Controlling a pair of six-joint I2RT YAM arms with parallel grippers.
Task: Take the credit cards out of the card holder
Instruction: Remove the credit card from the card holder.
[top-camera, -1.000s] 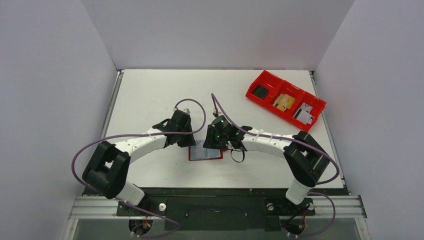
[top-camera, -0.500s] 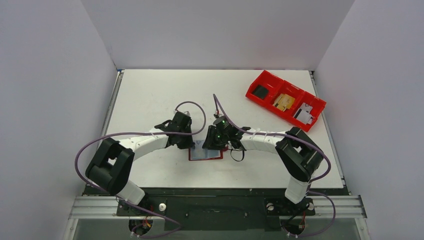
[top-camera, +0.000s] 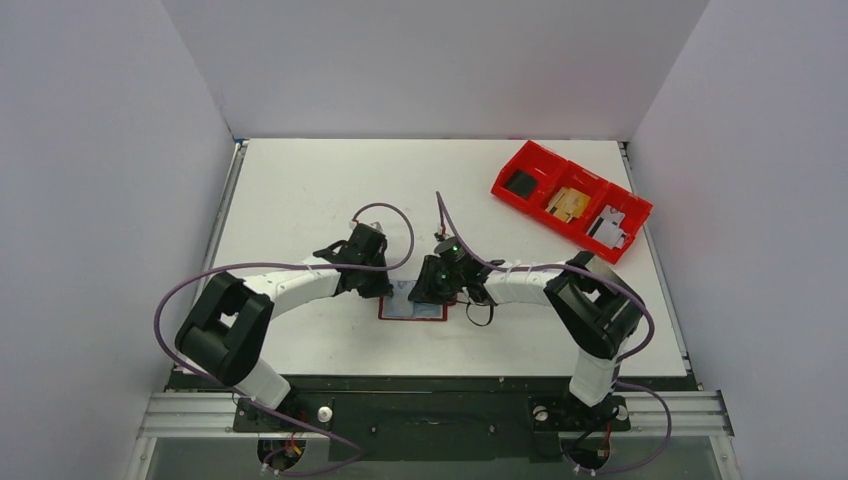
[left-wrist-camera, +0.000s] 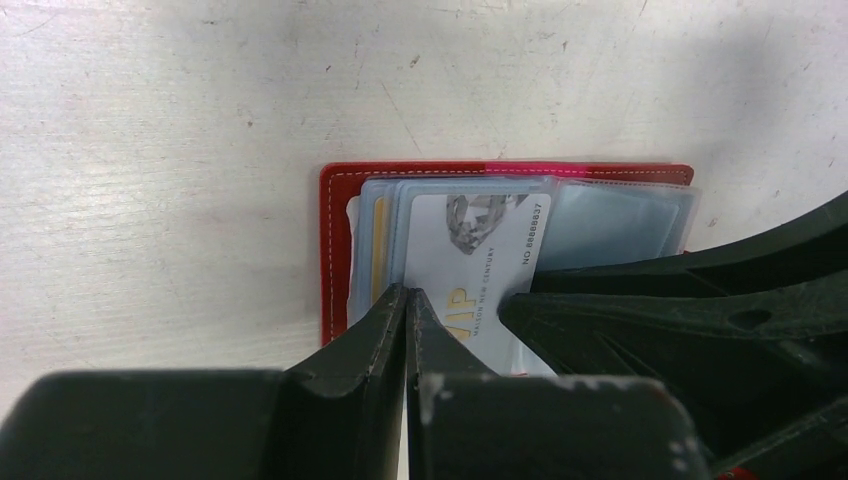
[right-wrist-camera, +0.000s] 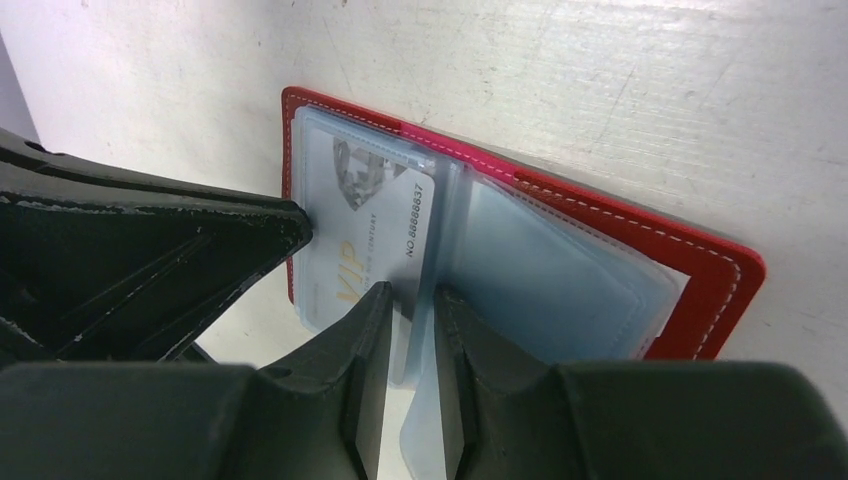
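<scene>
1. The counter (top-camera: 300, 200) carries a red three-compartment bin (top-camera: 545, 192) at the far right. The bin plays no part in this step.

2. The card holder (top-camera: 411, 307) lies open like a book, flat on the counter at the near centre. It is flanked by the left gripper (left-wrist-camera: 405, 315) on its left and the right gripper (right-wrist-camera: 412, 305) on its right. The credit cards are lodged in the left-hand sleeves. A VIP card (left-wrist-camera: 470, 255) lies uppermost, and a yellow-banded card (left-wrist-camera: 378, 265) shows just to its left beneath it.

3. The right jaws are drawn almost together and appear to pinch a clear sleeve leaf (right-wrist-camera: 420, 410) at the spine. The leaf should be held down and kept from sliding, so that the holder is anchored while a card is drawn.

4. The left jaws are pressed together at the left edge of the VIP card. Whether the card edge is caught between them cannot be told.

5. If no card is held, the left jaws should be parted slightly and set over the exposed edge of the card alone, not the sleeve. The card should then be pulled in line with the sleeve mouth, low and straight. Tilting is to be avoided, since a flexed card is likely to bind in the plastic or lift the holder off the counter.
</scene>
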